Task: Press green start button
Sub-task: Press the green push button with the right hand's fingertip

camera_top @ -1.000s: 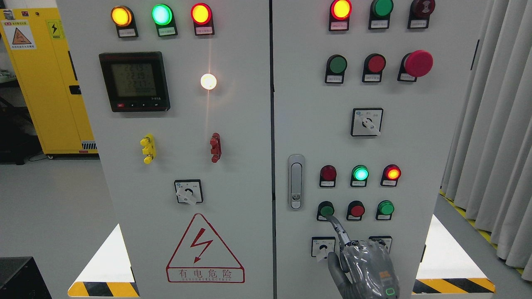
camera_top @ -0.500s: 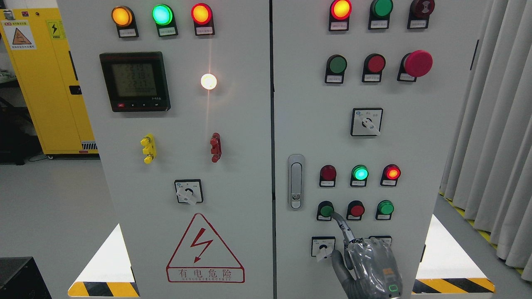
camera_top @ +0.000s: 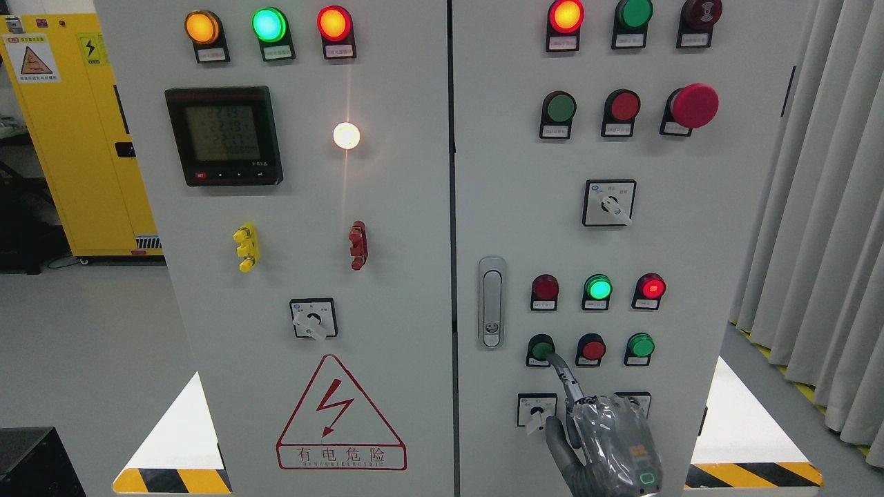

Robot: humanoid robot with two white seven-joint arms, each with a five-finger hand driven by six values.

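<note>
Here, in the head view, the right hand (camera_top: 608, 442) rises from the bottom edge, its fingers curled with one finger (camera_top: 563, 369) stretched out, the tip touching the green button (camera_top: 542, 347) low on the cabinet (camera_top: 690, 276), left of a red button (camera_top: 592, 348).

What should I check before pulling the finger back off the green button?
1. Right hand index fingertip on the green button: ok, the tip meets its lower right edge.
2. Correct button, leftmost of its row, not the red button beside it: ok.
3. Other fingers off the selector switch below: cannot tell, the thumb overlaps it in this view.
4. Button fully pressed in: cannot tell.
5. Green lamp above lit: ok.
6. Left hand out of the way: ok, not in view.
</note>
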